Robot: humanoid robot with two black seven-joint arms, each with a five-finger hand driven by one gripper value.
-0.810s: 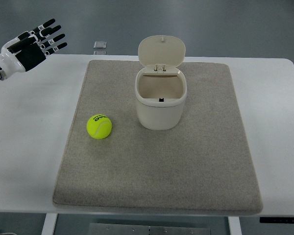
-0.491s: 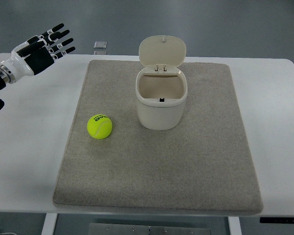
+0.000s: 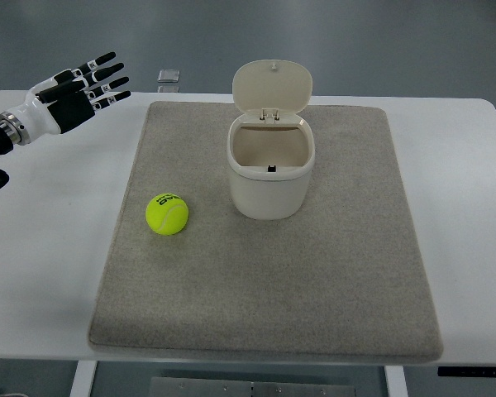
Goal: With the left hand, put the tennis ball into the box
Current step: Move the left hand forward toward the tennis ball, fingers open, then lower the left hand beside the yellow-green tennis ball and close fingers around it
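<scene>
We see left hand (image 3: 70,87) at far left over table (image 3: 58,215), fingers spread wide, holding nothing. Tennis ball (image 3: 167,213) on mat (image 3: 264,281), left of box (image 3: 270,169), lid up. Risk: ball rolls if nudged off-centre. Since earlier frames, hand has moved right and slightly lower; ball and box unchanged.

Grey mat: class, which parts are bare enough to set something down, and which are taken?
The mat is bare along its whole near half and right of the box. Taken: the box at upper centre, the tennis ball near the left edge.
</scene>
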